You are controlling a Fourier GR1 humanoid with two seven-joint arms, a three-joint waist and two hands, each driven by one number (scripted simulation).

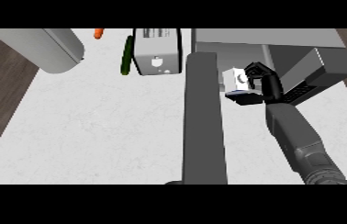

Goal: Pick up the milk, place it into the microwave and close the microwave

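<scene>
The milk carton (238, 79), white with a dark blue end, is held above the counter just in front of the microwave's (271, 40) opening at the upper right. My right hand (266, 84) is curled round the carton from its right side, and its grey forearm runs down to the lower right edge. The microwave's door (203, 122) stands open as a long dark grey slab reaching from the microwave down the middle of the view, just left of the carton. My left hand does not show.
A silver toaster (157, 51) stands at the back centre, with a green cucumber (126, 56) along its left side and a carrot (99, 33) further back. A large grey cylinder (51, 48) lies at the back left. The white counter (95, 126) ends at a dark floor on the left.
</scene>
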